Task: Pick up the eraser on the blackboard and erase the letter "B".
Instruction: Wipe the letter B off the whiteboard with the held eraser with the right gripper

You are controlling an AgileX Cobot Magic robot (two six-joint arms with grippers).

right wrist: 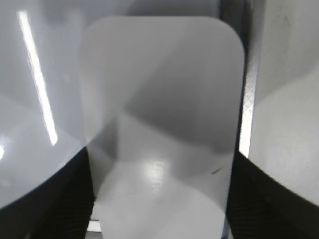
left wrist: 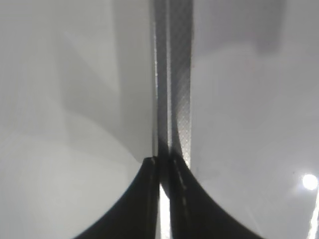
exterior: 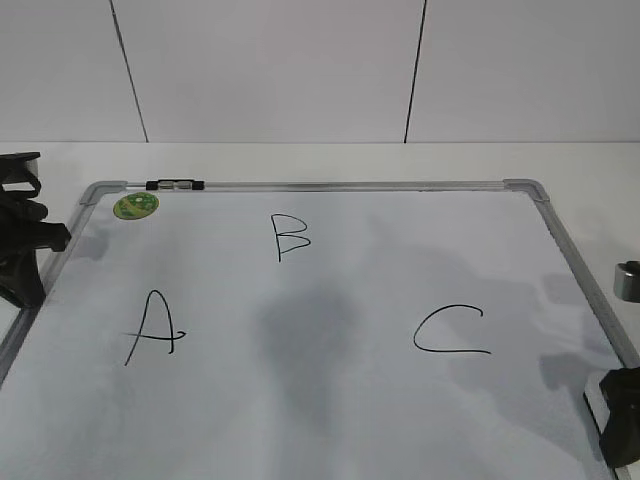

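The blackboard (exterior: 330, 420) lies flat, with "A" (exterior: 155, 330), the letter "B" (exterior: 290, 237) and "C" (exterior: 452, 332) written on it. The white eraser (right wrist: 159, 109) fills the right wrist view, lying by the board's right frame. My right gripper (right wrist: 162, 155) has a finger pressed against each long side of it. In the exterior view that gripper (exterior: 622, 415) is low at the board's right edge and the eraser is hidden. My left gripper (exterior: 25, 250) is shut and empty over the left frame (left wrist: 174, 74).
A black-and-silver clip (exterior: 175, 185) sits on the top frame, next to a round green sticker (exterior: 135, 206). A small grey cylinder (exterior: 627, 278) on my right gripper shows just right of the board. A white wall rises behind the table.
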